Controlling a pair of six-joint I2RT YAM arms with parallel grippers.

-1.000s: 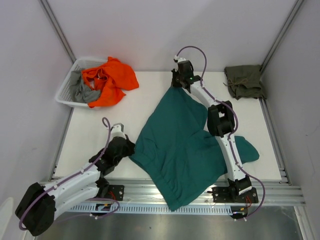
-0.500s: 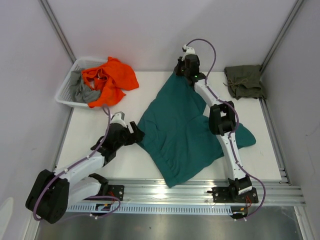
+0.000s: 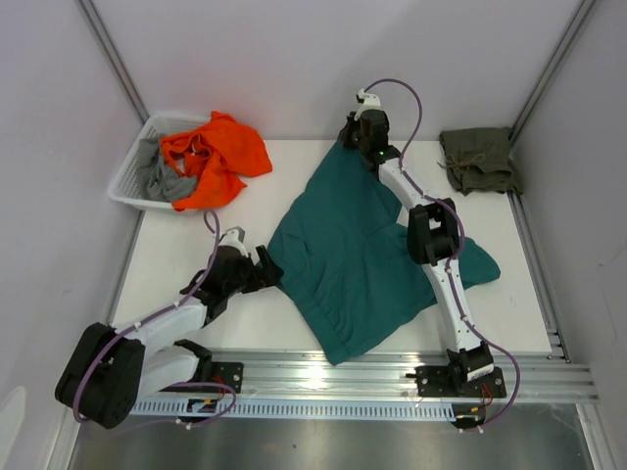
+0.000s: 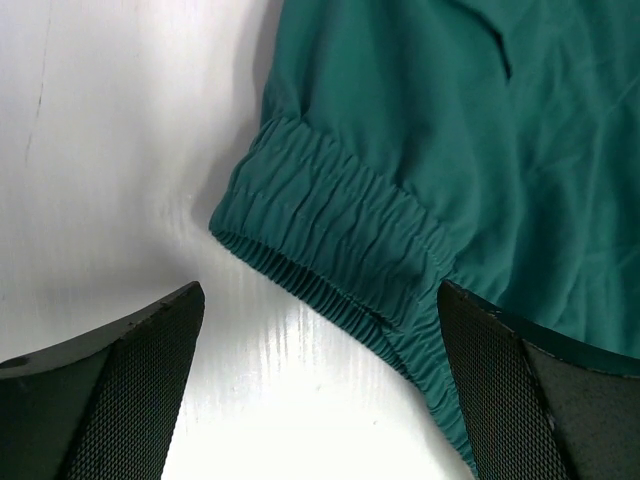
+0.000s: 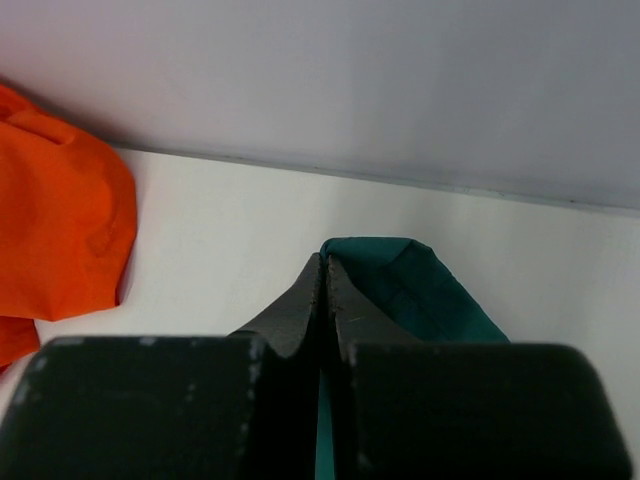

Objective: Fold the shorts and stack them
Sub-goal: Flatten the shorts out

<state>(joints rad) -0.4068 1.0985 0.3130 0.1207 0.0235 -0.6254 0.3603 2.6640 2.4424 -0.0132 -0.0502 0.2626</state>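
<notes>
Between the two claws, on the white bench (image 3: 186,245), lies the larger of two pairs of shorts. This teal pair (image 3: 343,255) is spread loosely and creased. The olive pair (image 3: 478,160) is folded small and sits well to the right of the right claw (image 3: 349,137), at the far right corner. One white basket (image 3: 129,184) stands well to the left of that claw, at the far left corner. It holds two garments: an orange one (image 3: 211,157) heaped on top and spilling over the rim toward the bench, and a grey one (image 3: 165,182) beneath it.

The right claw is at the far edge of the bench with its jaws pressed together, and a corner of the teal pair is pinched between them. The left claw (image 3: 269,269) sits low at the left edge of the teal pair with its jaws spread wide. Its wrist view shows the gathered elastic band (image 4: 340,230) of the teal pair lying flat on the bench between the two fingers (image 4: 130,380), with nothing gripped. Whether the finger on the right of that view touches the cloth cannot be told.
</notes>
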